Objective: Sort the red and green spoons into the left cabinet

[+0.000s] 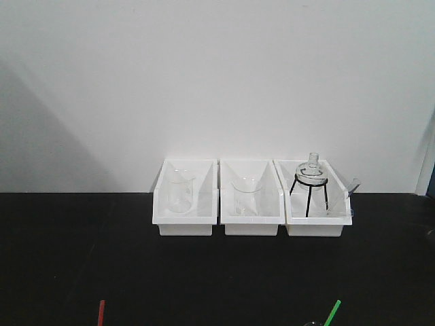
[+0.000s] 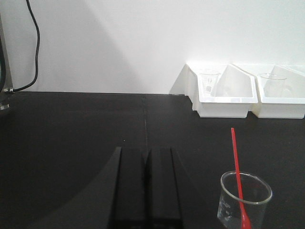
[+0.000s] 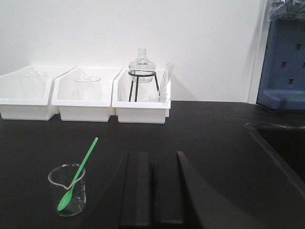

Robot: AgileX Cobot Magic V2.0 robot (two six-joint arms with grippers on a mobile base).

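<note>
The red spoon [image 2: 237, 172] stands bowl-down in a small glass beaker [image 2: 244, 200], to the right of my left gripper [image 2: 145, 155]; only its handle tip [image 1: 101, 312] shows in the front view. The green spoon [image 3: 77, 174] stands bowl-down in another glass beaker [image 3: 67, 189], to the left of my right gripper [image 3: 152, 157]; its handle tip [image 1: 332, 312] shows at the front view's bottom edge. Both grippers are shut and empty, low over the black table. The grey cabinet is out of view.
Three white bins [image 1: 250, 197] stand in a row at the wall, two holding a glass beaker each, the right one a flask on a black tripod [image 1: 312, 178]. A sink edge [image 3: 276, 143] and a blue cupboard [image 3: 286, 57] lie at right. A black cable [image 2: 33, 47] hangs at left.
</note>
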